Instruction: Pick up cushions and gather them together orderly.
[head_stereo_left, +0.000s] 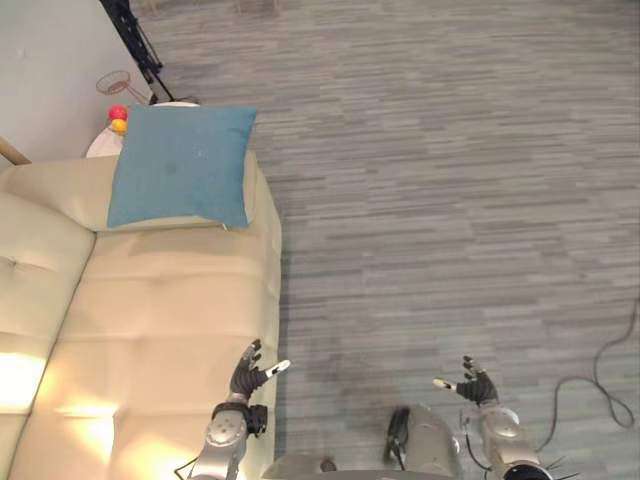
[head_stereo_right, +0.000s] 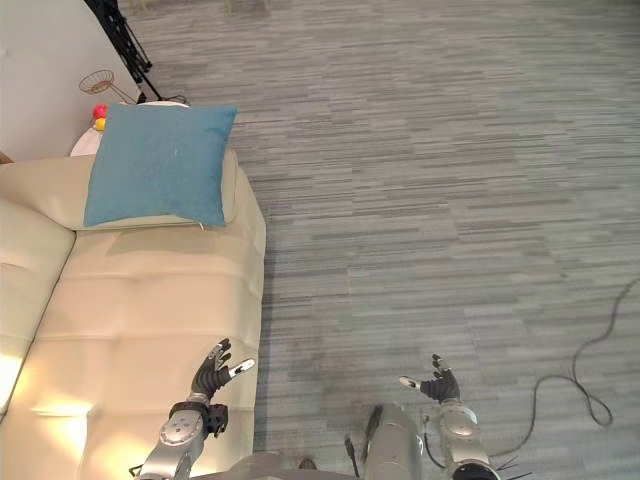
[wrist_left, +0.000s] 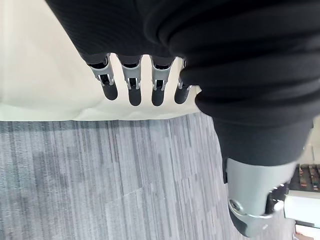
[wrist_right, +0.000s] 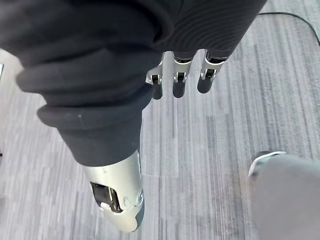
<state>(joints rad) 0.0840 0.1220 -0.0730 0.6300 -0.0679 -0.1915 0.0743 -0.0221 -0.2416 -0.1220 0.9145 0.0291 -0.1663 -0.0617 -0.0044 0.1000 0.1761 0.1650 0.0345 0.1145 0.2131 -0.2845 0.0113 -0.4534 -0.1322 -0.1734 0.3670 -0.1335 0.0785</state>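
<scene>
A blue square cushion (head_stereo_left: 180, 165) leans on the far armrest of the cream sofa (head_stereo_left: 170, 310), lying flat and a little tilted. My left hand (head_stereo_left: 248, 375) hovers open over the sofa's near front edge, far from the cushion, holding nothing. In the left wrist view its fingers (wrist_left: 131, 85) hang straight above the sofa's edge. My right hand (head_stereo_left: 474, 385) is open over the grey floor, well right of the sofa, and empty. Its fingers (wrist_right: 179, 80) show straight in the right wrist view.
Grey plank floor (head_stereo_left: 430, 180) spreads to the right of the sofa. Behind the armrest stands a small white round table (head_stereo_left: 105, 140) with red and yellow balls (head_stereo_left: 118, 118), a wire basket (head_stereo_left: 115, 82) and a black stand (head_stereo_left: 135, 40) by the wall.
</scene>
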